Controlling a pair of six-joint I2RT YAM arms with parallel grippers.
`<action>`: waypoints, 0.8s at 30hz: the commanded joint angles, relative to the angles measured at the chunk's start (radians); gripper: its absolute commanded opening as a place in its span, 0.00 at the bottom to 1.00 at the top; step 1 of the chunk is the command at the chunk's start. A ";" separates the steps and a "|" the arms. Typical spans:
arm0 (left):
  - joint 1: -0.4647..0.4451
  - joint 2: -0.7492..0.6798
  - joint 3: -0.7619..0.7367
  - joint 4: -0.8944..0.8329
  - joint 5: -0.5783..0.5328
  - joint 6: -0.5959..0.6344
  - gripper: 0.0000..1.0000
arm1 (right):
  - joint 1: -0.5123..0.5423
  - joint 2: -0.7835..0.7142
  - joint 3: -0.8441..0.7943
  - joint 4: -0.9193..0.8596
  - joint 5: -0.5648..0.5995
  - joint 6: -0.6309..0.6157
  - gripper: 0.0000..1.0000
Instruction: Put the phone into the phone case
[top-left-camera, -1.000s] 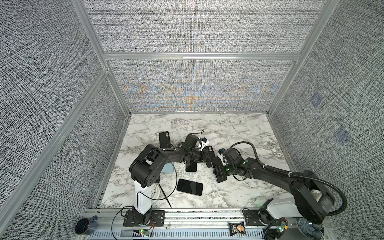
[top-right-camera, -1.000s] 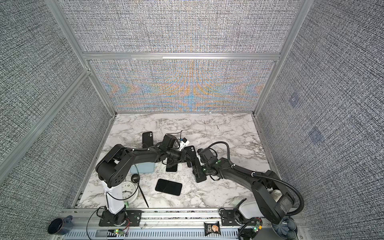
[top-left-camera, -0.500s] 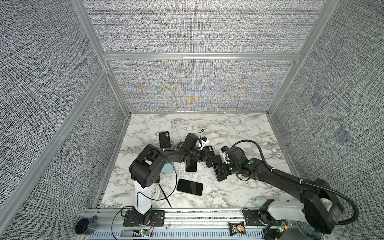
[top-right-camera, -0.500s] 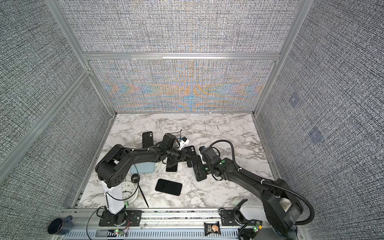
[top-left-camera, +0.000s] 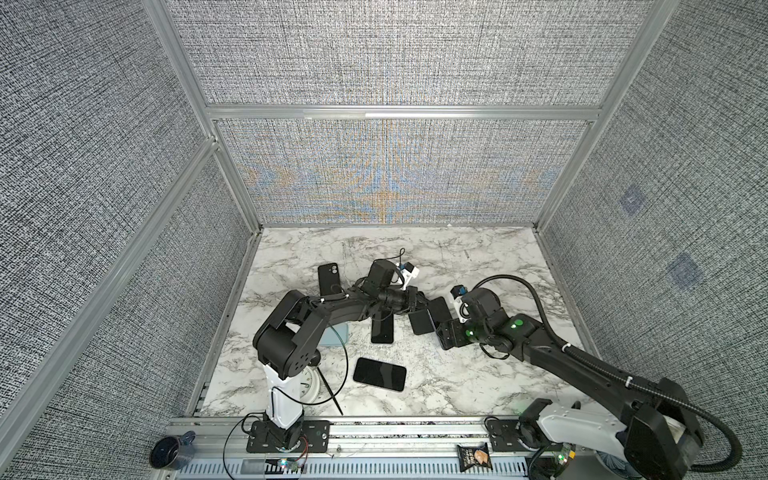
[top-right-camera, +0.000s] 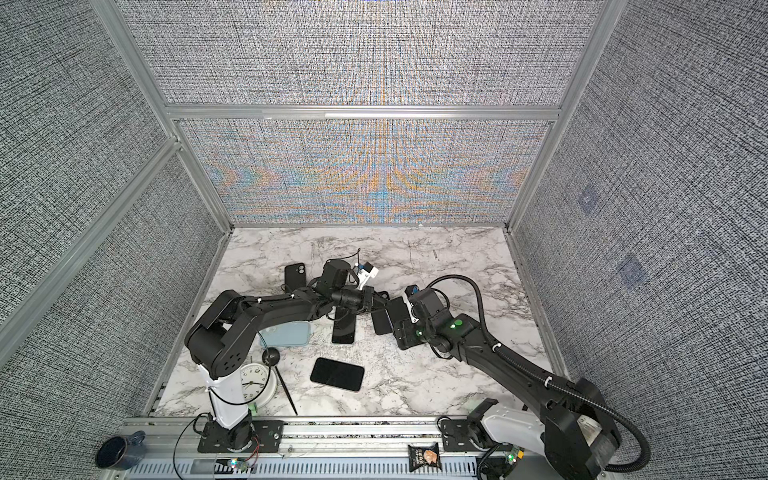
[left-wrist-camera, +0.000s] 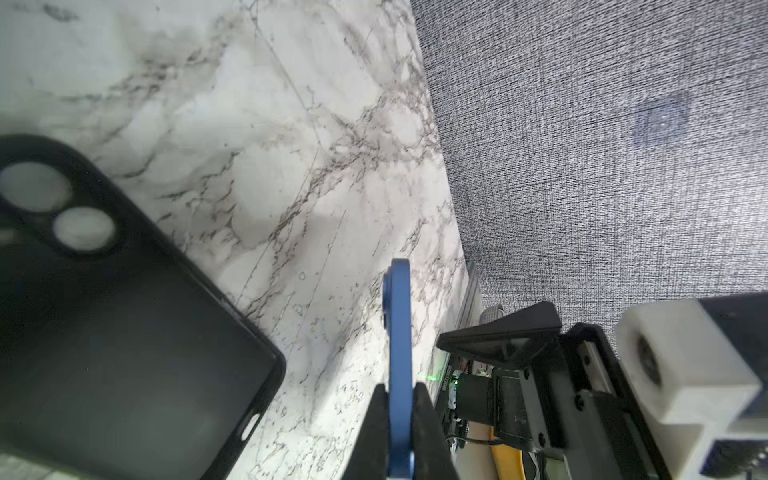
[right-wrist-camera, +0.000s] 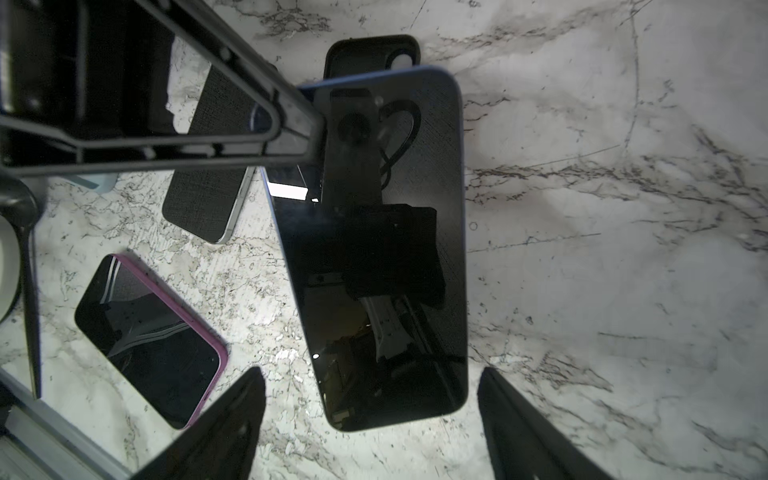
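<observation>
My left gripper (left-wrist-camera: 401, 388) is shut on one end of a blue-edged phone (left-wrist-camera: 400, 332), holding it well above the table. The phone shows in both top views (top-left-camera: 420, 323) (top-right-camera: 381, 322), and its dark screen (right-wrist-camera: 382, 249) faces the right wrist camera. A black phone case (left-wrist-camera: 124, 332) with two camera holes lies open side up right beside the phone. It shows in both top views (top-left-camera: 440, 308) (top-right-camera: 397, 308) and peeks out past the phone's far end (right-wrist-camera: 365, 52). My right gripper (right-wrist-camera: 370, 370) (top-left-camera: 441, 328) is open at the phone's free end, touching nothing.
A purple-edged phone (top-left-camera: 379, 374) (right-wrist-camera: 149, 340) lies near the front. A silver-edged phone (top-left-camera: 382, 330) lies under the left arm, and a light blue case (top-right-camera: 286, 334) beside it. Another black phone (top-left-camera: 328, 278) case lies at the back. A clock (top-right-camera: 255, 384) and a black spoon (top-right-camera: 286, 392) are front left.
My right gripper has opened wider and shifted slightly back toward the phone's free end. The left gripper has kept its hold on the phone and lifted it higher.
</observation>
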 joint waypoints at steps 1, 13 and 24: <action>0.017 -0.004 -0.001 0.106 0.019 -0.078 0.04 | -0.013 -0.043 0.006 -0.028 -0.006 0.025 0.83; 0.073 0.041 -0.068 0.512 0.008 -0.373 0.02 | -0.193 -0.301 -0.153 0.167 -0.273 0.384 0.83; 0.084 0.055 -0.072 0.624 -0.017 -0.464 0.02 | -0.408 -0.323 -0.413 0.674 -0.541 0.731 0.81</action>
